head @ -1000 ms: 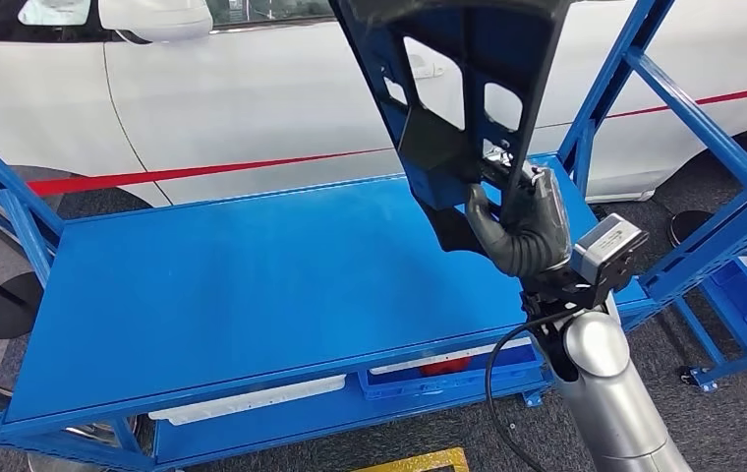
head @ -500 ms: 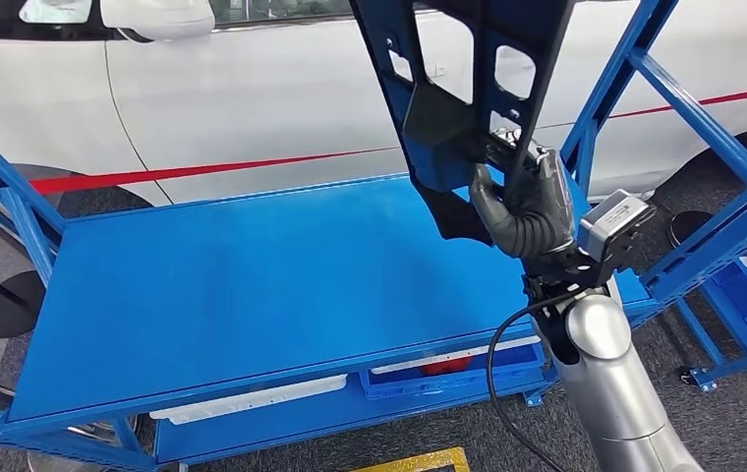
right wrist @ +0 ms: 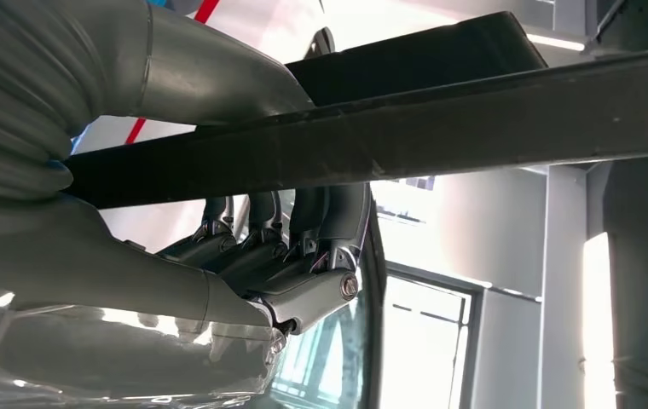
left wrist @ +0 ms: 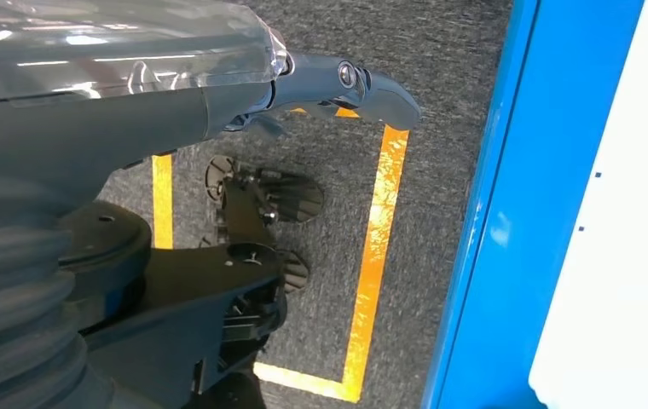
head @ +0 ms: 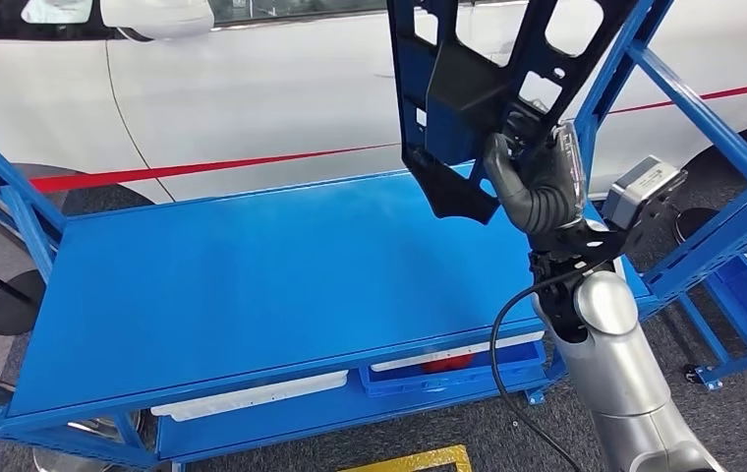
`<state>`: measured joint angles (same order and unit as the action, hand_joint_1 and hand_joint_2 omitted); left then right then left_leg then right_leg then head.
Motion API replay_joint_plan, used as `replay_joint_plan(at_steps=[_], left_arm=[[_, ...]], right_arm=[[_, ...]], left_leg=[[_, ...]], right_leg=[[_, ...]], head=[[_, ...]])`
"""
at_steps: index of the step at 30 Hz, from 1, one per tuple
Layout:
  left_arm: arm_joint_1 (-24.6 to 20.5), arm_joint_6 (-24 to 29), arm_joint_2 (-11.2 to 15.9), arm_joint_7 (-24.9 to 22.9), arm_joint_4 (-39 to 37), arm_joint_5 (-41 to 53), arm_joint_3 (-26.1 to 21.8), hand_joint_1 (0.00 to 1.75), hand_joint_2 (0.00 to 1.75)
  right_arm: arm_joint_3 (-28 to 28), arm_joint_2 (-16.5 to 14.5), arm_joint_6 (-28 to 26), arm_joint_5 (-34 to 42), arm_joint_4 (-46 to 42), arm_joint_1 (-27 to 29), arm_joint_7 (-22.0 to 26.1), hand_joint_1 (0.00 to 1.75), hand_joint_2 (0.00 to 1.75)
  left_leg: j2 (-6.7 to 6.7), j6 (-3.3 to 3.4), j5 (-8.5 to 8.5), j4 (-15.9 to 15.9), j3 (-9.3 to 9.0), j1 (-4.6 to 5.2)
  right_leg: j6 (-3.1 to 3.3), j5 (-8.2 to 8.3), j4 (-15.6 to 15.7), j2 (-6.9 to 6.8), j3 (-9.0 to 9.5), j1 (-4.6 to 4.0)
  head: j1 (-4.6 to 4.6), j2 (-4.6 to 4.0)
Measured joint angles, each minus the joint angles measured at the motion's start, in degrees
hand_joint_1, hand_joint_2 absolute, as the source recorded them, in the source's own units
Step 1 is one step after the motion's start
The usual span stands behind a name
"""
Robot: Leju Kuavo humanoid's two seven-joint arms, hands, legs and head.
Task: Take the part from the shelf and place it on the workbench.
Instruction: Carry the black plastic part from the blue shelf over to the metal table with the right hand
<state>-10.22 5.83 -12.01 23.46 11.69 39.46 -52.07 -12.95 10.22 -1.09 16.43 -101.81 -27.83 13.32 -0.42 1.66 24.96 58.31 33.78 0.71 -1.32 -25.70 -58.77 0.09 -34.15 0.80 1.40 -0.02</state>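
The part [head: 468, 88] is a dark panel with several cut-outs, held up in the air over the back right of the blue workbench [head: 252, 285]. My right hand [head: 537, 182] grips it near its lower edge, fingers wrapped round a bar of it. In the right wrist view the fingers [right wrist: 286, 256] curl under the part's dark bar [right wrist: 389, 128]. The part's lower tip hangs clear above the bench top. My left hand [left wrist: 133, 102] hangs beside the bench's blue edge over the floor and holds nothing, its fingers spread.
A white car [head: 252, 88] stands right behind the bench. Blue shelf posts [head: 704, 128] rise at the right, and more blue posts [head: 16, 206] at the left. A white tray [head: 252, 396] lies on the bench's lower level. Yellow tape [left wrist: 372, 256] marks the grey floor.
My right hand has risen and moved a little to the right with the part, which now stands more upright and higher above the bench.
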Motion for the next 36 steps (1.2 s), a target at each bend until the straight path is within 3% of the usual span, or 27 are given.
replay_joint_plan(at_steps=[3,4,6,8,9,10,11,13,14,18,20,22,23,24,25,27,29,31,33,34,36], left_arm=[[0.02,0.58,0.36,0.19,0.03,-0.88,-0.02,0.0,1.75],[0.02,0.82,0.51,0.28,0.04,-1.24,-0.04,0.0,1.75],[0.17,1.4,0.83,0.49,0.05,-2.04,-0.16,0.0,1.75],[0.54,2.0,1.15,0.64,0.05,-2.94,-0.43,0.0,1.75],[0.73,2.24,1.32,0.7,0.05,-3.38,-0.62,0.0,1.75],[0.87,2.48,1.52,0.78,0.05,-3.81,-0.86,0.0,1.75],[0.96,2.66,1.73,0.87,0.05,-4.21,-1.13,0.0,1.75],[1.0,2.81,2.15,1.09,0.05,-4.89,-1.64,0.0,1.75],[1.04,2.85,2.32,1.2,0.05,-5.21,-1.88,0.0,1.75],[1.4,2.92,2.96,1.76,0.05,-6.34,-2.93,0.0,1.75],[1.49,2.92,3.11,1.88,0.07,-6.61,-3.28,0.0,1.75],[1.72,2.91,3.26,1.92,0.07,-6.83,-3.57,0.0,1.75],[1.9,2.92,3.3,1.92,0.07,-6.92,-3.73,0.0,1.75],[2.08,2.93,3.33,1.92,0.07,-6.96,-3.89,0.0,1.75],[2.22,2.94,3.33,1.92,0.07,-6.96,-4.04,0.0,1.75],[2.37,3.03,3.33,1.92,0.07,-6.95,-4.27,0.0,1.75],[2.44,3.19,3.35,1.91,0.07,-6.92,-4.38,0.0,1.75],[2.53,3.34,3.38,1.88,0.07,-6.88,-4.42,0.0,1.75],[2.64,3.38,3.56,1.86,0.07,-6.87,-4.44,0.0,1.75],[2.67,3.36,3.65,1.85,0.07,-6.88,-4.45,0.0,1.75],[2.71,3.23,3.8,1.83,0.07,-6.9,-4.46,0.0,1.75]], right_arm=[[-0.2,0.16,0.24,1.91,1.82,-1.65,-0.32,1.75,1.75],[-0.35,0.16,0.41,2.4,2.5,-2.44,-0.41,1.75,1.75],[-0.86,0.16,0.79,3.1,4.01,-4.09,-0.53,1.75,1.75],[-1.75,0.15,0.94,3.61,5.47,-5.38,-0.71,1.75,1.75],[-2.32,0.15,0.91,3.83,6.11,-5.87,-0.88,1.75,1.75],[-2.9,0.14,0.82,4.03,6.68,-6.34,-1.08,1.75,1.75],[-3.49,0.13,0.71,4.18,7.18,-6.83,-1.26,1.75,1.75],[-4.5,0.09,0.4,4.45,7.92,-7.75,-1.43,1.75,1.75],[-4.97,0.08,0.25,4.63,8.2,-8.09,-1.44,1.75,1.75],[-6.71,-0.38,-0.14,5.02,9.03,-8.48,-1.37,1.75,1.75],[-7.35,-0.55,-0.16,4.97,9.24,-8.53,-1.32,1.75,1.75],[-7.97,-0.73,-0.17,4.93,9.55,-8.55,-1.38,1.75,1.75],[-8.28,-0.84,-0.17,4.92,9.75,-8.53,-1.42,1.75,1.75],[-8.56,-0.97,-0.18,4.91,9.93,-8.53,-1.46,1.75,1.75],[-8.79,-1.09,-0.17,4.91,10.06,-8.53,-1.48,1.75,1.75],[-9.17,-1.32,-0.18,4.9,10.21,-8.59,-1.48,1.75,1.75],[-9.49,-1.6,-0.22,4.9,10.25,-8.63,-1.46,1.75,1.75],[-9.7,-1.86,-0.31,4.9,10.26,-8.52,-1.44,1.75,1.75],[-9.82,-2.11,-0.45,4.9,10.25,-8.34,-1.4,1.75,1.75],[-9.88,-2.33,-0.55,4.89,10.23,-8.27,-1.36,1.75,1.75],[-10.07,-2.84,-0.83,4.76,10.2,-8.03,-1.27,1.75,1.75]], left_leg=[[0.01,-1.07,0.96,1.11,0.57,-0.09],[0.03,-1.44,2.41,3.25,1.5,-0.18],[0.07,-2.02,6.4,10.53,4.66,-0.57],[0.08,-2.39,8.33,16.25,7.08,-0.9],[0.08,-2.5,7.7,16.15,6.87,-1.04],[0.09,-2.54,6.07,13.67,5.54,-1.18],[0.12,-2.5,4.01,9.49,3.4,-1.29],[0.1,-2.15,1.48,2.34,-0.12,-1.23],[0.06,-1.9,1.11,0.7,-0.81,-1.12],[0.03,-0.44,0.24,-0.32,-0.69,-1.15],[0.07,0.28,-0.36,-0.8,-0.52,-1.27],[0.07,0.56,-0.64,-0.77,-0.04,-1.11],[0.07,0.6,-0.73,-0.69,0.17,-1.03],[0.07,0.59,-0.8,-0.57,0.35,-0.98],[0.06,0.57,-0.84,-0.43,0.48,-0.95],[0.0,0.4,-0.81,-0.06,0.64,-0.85],[-0.05,-0.09,-0.87,0.28,0.95,-0.65],[-0.04,-0.73,-1.16,0.24,1.23,-0.61],[0.0,-1.37,-0.72,0.65,1.59,-0.66],[0.02,-1.68,0.39,1.95,2.14,-0.7],[0.07,-2.22,4.28,7.89,4.45,-0.93]], right_leg=[[0.99,0.47,0.35,-0.06,-0.17,0.39],[1.33,0.63,0.5,-0.16,-0.22,0.54],[1.72,0.79,0.47,-0.29,-0.48,0.49],[1.79,0.86,0.32,-0.31,-0.73,0.47],[1.79,0.87,0.21,-0.31,-0.8,0.49],[1.76,0.86,0.09,-0.3,-0.83,0.51],[1.69,0.85,-0.03,-0.3,-0.84,0.52],[1.24,0.93,-0.19,-0.29,-0.98,0.37],[0.92,1.05,-0.19,-0.3,-1.08,0.32],[-0.42,0.86,-0.41,-0.29,-1.45,0.41],[-0.76,-2.24,-4.77,-0.2,-3.28,0.51],[-0.99,-6.25,-12.64,-0.14,-6.58,0.49],[-1.07,-7.23,-15.48,-0.14,-7.69,0.49],[-1.05,-7.04,-16.16,-0.15,-7.76,0.49],[-0.96,-5.82,-14.5,-0.15,-6.64,0.49],[-0.49,-2.5,-6.71,-0.15,-2.11,0.38],[0.07,-1.0,-1.06,-0.13,0.74,0.1],[0.52,-0.87,-0.21,-0.08,0.73,-0.15],[1.2,-0.31,0.21,-0.2,0.62,0.19],[1.57,0.0,0.48,-0.27,0.55,0.38],[2.03,0.43,0.71,-0.36,0.24,0.5]], head=[[0.02,0.0],[0.03,0.0],[0.04,0.0],[0.04,0.0],[0.04,0.0],[0.05,0.0],[0.04,0.0],[0.04,0.0],[0.04,0.0],[0.04,0.0],[0.04,0.0],[0.04,0.0],[0.04,0.0],[0.04,0.0],[0.04,0.0],[0.03,0.0],[0.03,0.0],[0.03,0.0],[0.03,0.0],[0.04,0.0],[0.04,0.0]])
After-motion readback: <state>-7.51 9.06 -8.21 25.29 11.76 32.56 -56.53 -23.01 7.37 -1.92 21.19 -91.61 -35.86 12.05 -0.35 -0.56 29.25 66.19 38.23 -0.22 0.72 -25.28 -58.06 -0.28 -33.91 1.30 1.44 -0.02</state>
